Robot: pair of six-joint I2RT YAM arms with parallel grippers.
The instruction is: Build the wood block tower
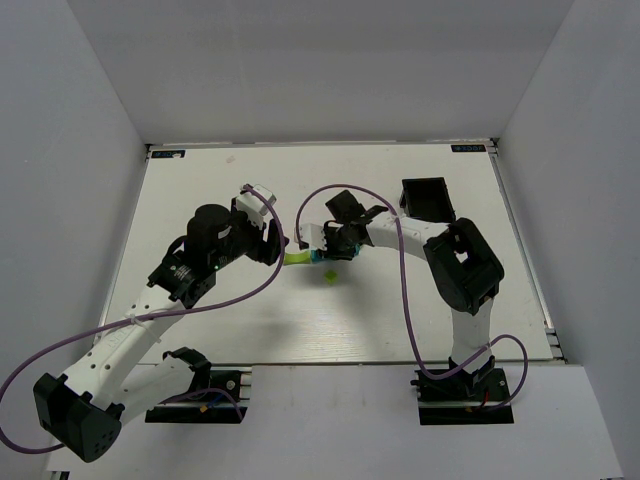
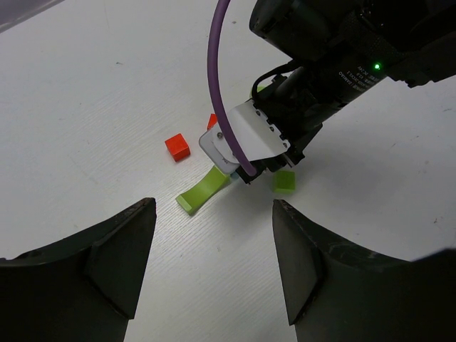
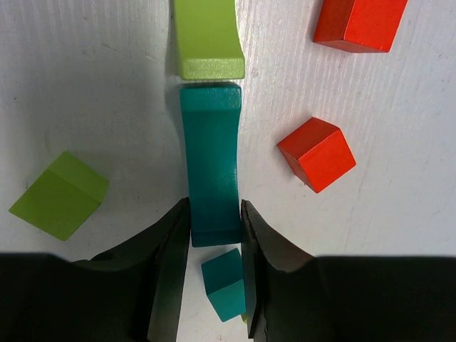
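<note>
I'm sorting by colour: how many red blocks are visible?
2. One red cube lies beside the teal bar; a second red block sits farther out, partly cropped. More may hide under the arms.

The work surface is a white rectangular table (image 1: pixel 330 330); the wrist views show a fine linear grain in its top. Three plain white panels enclose it: a back wall (image 1: pixel 320 70), a left wall (image 1: pixel 60 200) and a right wall (image 1: pixel 590 150), each meeting a table edge. A small dark label (image 1: pixel 168 154) sits at the far left corner and a second label (image 1: pixel 468 148) at the far right; their print is too small to read. A thin grey strip (image 1: pixel 528 270) runs along the right edge. Lighting is even and diffuse, and shadows on the tabletop are soft.
</note>
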